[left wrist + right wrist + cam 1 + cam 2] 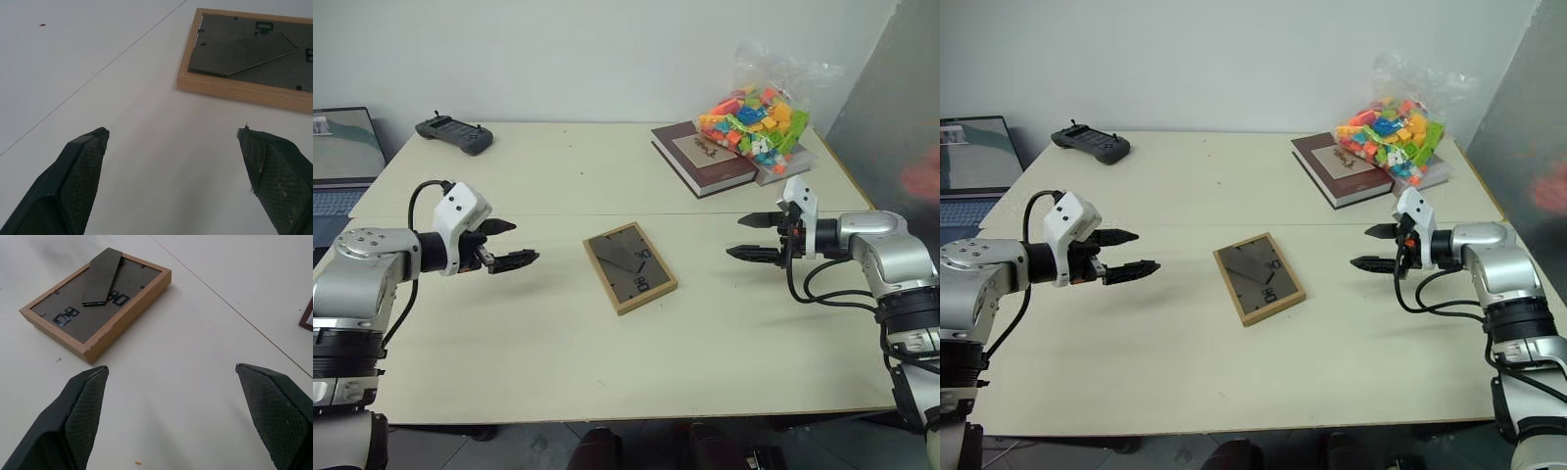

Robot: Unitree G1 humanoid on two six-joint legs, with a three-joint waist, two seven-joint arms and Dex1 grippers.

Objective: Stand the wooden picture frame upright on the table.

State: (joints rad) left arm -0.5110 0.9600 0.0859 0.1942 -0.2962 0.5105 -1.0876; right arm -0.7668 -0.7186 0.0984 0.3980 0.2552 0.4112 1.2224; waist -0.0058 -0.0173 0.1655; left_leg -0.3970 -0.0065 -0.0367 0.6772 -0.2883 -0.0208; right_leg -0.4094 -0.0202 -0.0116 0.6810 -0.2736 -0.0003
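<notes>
The wooden picture frame (629, 267) lies flat on its face near the middle of the table (558, 362), just on the near side of the seam, turned at a slant to the table's edges. Its dark grey back faces up, with the fold-out stand lying against it, so nothing props it yet and the task looks not yet begun.

The left gripper (506, 244) and the right gripper (756, 237) hover on either side of the frame, each well apart from it and pointing inward, fingers spread wide and holding nothing. That suits a two-sided approach.

Toward the far right corner sit a brown book (703, 157) and a bag of coloured blocks (762, 122) resting on it; a black controller (454, 133) lies near the far left edge. All stand well apart from the frame, so nothing blocks either reach.
</notes>
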